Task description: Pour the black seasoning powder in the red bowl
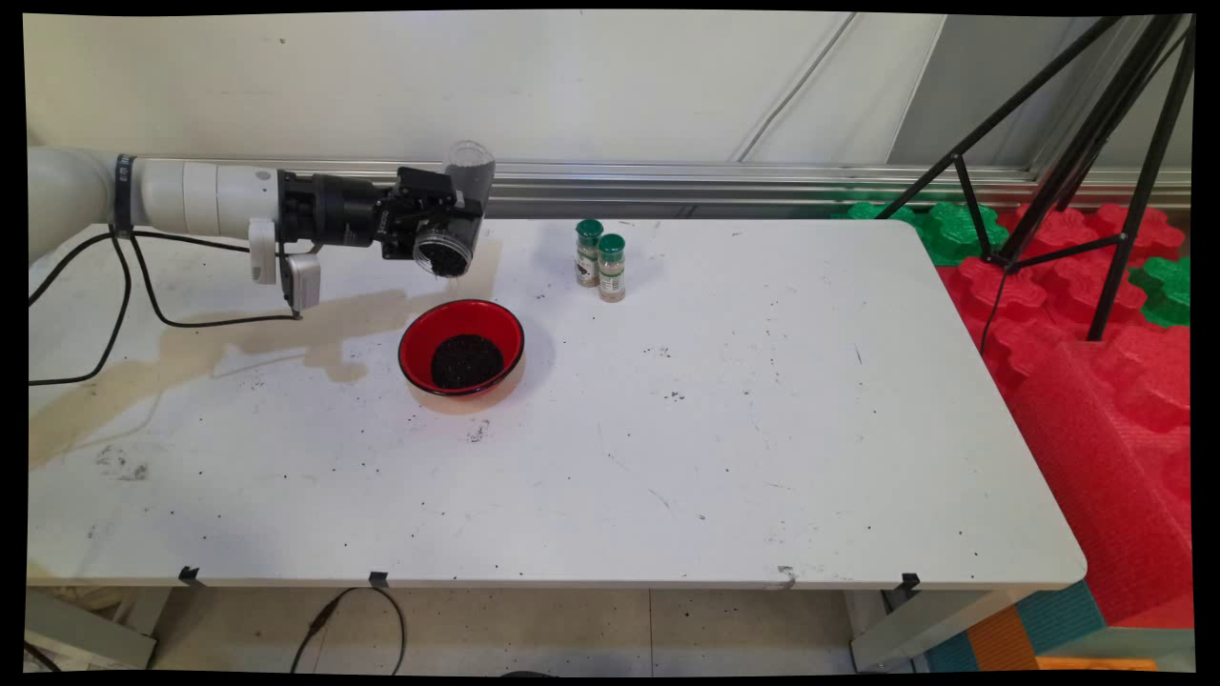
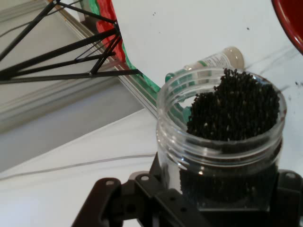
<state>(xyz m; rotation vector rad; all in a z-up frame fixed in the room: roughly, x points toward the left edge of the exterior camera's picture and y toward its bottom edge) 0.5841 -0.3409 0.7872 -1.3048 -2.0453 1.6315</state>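
My gripper (image 1: 448, 224) is shut on a clear plastic jar (image 1: 456, 214) of small black grains, held tilted with its open mouth facing down and forward. In the hand view the jar (image 2: 222, 142) fills the lower right, with black grains (image 2: 236, 111) heaped against its rim. The jar hangs a little behind and above a red bowl (image 1: 462, 348) that holds a pile of the same black grains. Only a sliver of the bowl's rim (image 2: 291, 23) shows at the hand view's top right.
Two green-capped spice jars (image 1: 600, 259) stand side by side behind and to the right of the bowl; one (image 2: 215, 60) shows past the jar in the hand view. Loose black specks dot the table (image 1: 667, 457). A black tripod (image 1: 1077, 152) and red and green foam blocks (image 1: 1096, 324) lie beyond the right edge.
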